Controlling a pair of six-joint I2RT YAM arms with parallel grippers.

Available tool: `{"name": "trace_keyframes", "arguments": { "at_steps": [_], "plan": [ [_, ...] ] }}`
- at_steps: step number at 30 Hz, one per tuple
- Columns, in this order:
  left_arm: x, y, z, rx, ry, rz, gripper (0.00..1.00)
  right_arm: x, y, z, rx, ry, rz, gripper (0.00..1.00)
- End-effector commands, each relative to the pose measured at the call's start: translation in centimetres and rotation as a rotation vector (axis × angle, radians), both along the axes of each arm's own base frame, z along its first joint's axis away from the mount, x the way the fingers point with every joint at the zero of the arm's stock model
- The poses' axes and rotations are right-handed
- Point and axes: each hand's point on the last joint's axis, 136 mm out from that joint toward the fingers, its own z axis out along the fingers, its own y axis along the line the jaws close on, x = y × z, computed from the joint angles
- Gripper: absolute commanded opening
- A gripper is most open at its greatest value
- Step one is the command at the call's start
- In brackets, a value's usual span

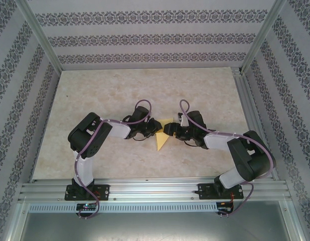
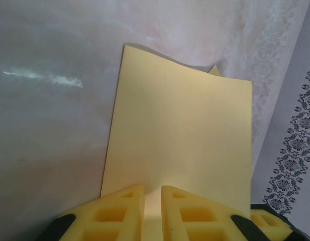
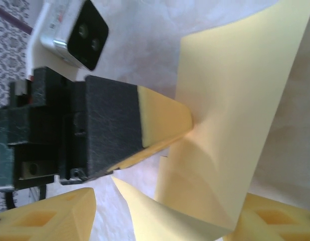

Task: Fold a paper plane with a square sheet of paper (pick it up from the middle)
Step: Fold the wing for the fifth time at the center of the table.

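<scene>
The left gripper (image 2: 152, 193) pinched the square sheet of paper (image 2: 180, 130) at 1 edge, jaws nearly shut. The bowed sheet reached away from it over the table (image 1: 95, 100). Facing the left gripper, the right gripper (image 3: 170, 203) stood open astride the sheet, holding nothing. It should probably close squarely on the intended fold, with the left grip kept firm.

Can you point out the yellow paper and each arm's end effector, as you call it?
square sheet of paper (image 2: 180, 130), left wrist view, middle of its face.
left end effector (image 2: 153, 193), left wrist view, gap between its yellow fingertips.
right end effector (image 3: 167, 206), right wrist view, midway between its spread fingertips.
</scene>
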Motion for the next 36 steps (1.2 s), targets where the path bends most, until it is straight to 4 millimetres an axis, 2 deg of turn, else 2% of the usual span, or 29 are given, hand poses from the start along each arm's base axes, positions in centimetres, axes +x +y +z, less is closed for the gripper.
{"name": "trace_keyframes", "arguments": {
  "at_steps": [1, 4, 8, 15, 20, 25, 27, 28, 33, 36],
  "plan": [
    [0.8, 0.1, -0.2, -0.014, -0.001, 0.016, 0.19, -0.2, 0.6, 0.8, 0.073, -0.033, 0.034, 0.65],
    [0.8, 0.1, -0.2, -0.011, -0.002, 0.018, 0.19, -0.8, 1.0, -0.2, 0.049, -0.011, 0.048, 0.62],
    [0.8, 0.2, -0.1, -0.012, -0.004, 0.020, 0.19, -1.2, 0.4, -1.6, -0.003, -0.013, 0.018, 0.58],
    [1.1, 0.1, 0.4, -0.017, -0.009, 0.022, 0.19, -1.8, 1.1, -1.9, -0.021, -0.039, 0.029, 0.51],
    [1.2, 0.0, 0.7, -0.024, -0.012, 0.021, 0.19, -1.5, 0.5, -2.7, -0.072, -0.039, -0.007, 0.29],
    [1.4, 0.2, 1.5, -0.029, -0.030, 0.025, 0.19, -1.5, 0.0, -2.9, -0.105, -0.052, -0.031, 0.21],
    [1.6, 0.3, 2.1, -0.031, -0.042, 0.026, 0.20, -1.6, 0.3, -2.6, -0.112, -0.067, -0.019, 0.11],
    [1.7, 0.3, 2.5, -0.035, -0.049, 0.025, 0.20, -1.6, 0.2, -2.8, -0.133, -0.064, -0.020, 0.11],
    [1.9, 0.7, 4.3, -0.043, -0.072, 0.032, 0.27, -1.4, -0.3, -2.7, -0.240, -0.119, -0.038, 0.08],
    [1.8, 1.2, 5.5, -0.047, -0.084, 0.047, 0.39, -1.2, -0.6, -2.8, -0.343, -0.158, -0.021, 0.07]
  ]
}}
